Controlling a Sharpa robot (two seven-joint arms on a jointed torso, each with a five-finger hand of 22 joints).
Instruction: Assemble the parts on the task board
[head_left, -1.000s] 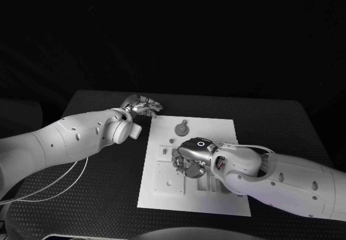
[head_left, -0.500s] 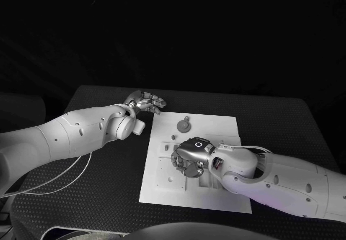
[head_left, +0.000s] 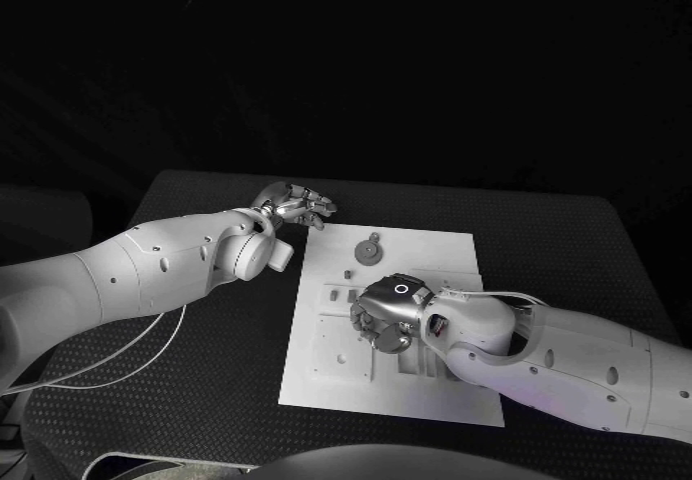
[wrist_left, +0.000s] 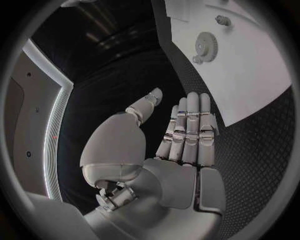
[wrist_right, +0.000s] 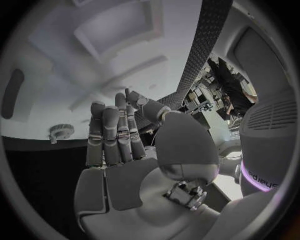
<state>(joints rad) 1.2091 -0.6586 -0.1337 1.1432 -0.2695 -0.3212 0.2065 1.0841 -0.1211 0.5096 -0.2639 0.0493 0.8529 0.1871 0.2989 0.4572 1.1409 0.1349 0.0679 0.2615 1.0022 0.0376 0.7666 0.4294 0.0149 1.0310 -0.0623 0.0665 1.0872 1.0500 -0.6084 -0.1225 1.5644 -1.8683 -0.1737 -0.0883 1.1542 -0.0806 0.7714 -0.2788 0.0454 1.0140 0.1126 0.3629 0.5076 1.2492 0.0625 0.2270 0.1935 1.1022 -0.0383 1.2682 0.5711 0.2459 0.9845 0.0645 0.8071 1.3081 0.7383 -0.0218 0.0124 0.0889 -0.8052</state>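
White rectangular task board (head_left: 433, 255): grey gear-shaped part (head_left: 371, 251) near far edge. Right hand (head_left: 381, 320) covers board's middle, fingers curled, holding a small part. Left hand (head_left: 296, 207) beyond far-left corner, fingers straight, empty.

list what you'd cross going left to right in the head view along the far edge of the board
left arm → left robot hand → gear on the board → bare table
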